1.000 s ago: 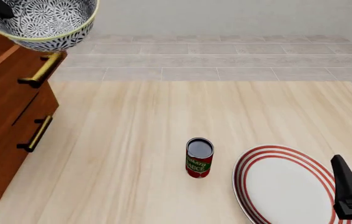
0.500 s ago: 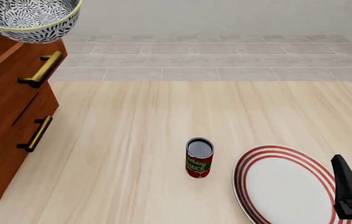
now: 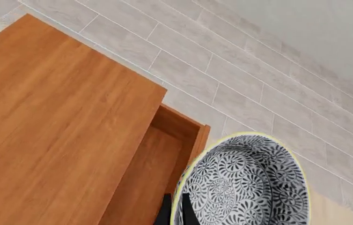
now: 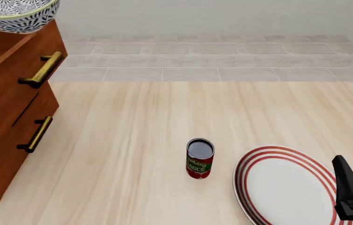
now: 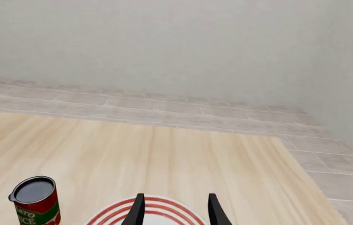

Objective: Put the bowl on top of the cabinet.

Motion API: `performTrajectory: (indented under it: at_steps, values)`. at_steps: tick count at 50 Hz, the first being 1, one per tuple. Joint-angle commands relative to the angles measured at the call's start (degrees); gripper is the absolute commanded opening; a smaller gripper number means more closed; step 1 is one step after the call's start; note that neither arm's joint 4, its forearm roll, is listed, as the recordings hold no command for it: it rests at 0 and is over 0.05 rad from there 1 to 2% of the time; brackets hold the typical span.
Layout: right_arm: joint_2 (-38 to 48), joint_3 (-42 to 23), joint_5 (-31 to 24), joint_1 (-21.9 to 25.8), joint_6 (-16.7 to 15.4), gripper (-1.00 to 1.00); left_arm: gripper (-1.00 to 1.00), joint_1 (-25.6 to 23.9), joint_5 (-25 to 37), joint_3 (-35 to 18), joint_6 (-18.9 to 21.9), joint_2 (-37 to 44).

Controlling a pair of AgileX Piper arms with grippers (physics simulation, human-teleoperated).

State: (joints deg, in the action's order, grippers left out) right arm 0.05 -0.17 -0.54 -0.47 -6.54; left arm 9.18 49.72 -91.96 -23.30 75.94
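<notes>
Bowl (image 4: 15, 16) upper left of frame, above cabinet (image 4: 4, 108) edge for placing | left fingers (image 3: 175, 212) pinch its rim | right fingers (image 5: 173, 208) apart, empty over plate (image 4: 286, 187)

Tabletop count: four kinds of item, one of each.
You are looking at one bowl (image 4: 15, 18), one cabinet (image 4: 4, 117) showing two handles (image 4: 41, 70), one can (image 4: 200, 158) and one plate (image 4: 286, 186).
</notes>
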Motion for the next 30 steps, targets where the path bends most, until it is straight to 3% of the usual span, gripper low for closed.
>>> performTrajectory:
  at_steps: [1,30]
  values:
    - [-0.01,0.01,0.08,0.0,0.0,1.0,-1.0,2.64,-0.07,-2.16,-0.05,1.51]
    - [0.07,0.05,-0.25,0.25,-0.45,1.0,-1.0,9.32,-0.1,-6.33,-0.75,5.73]
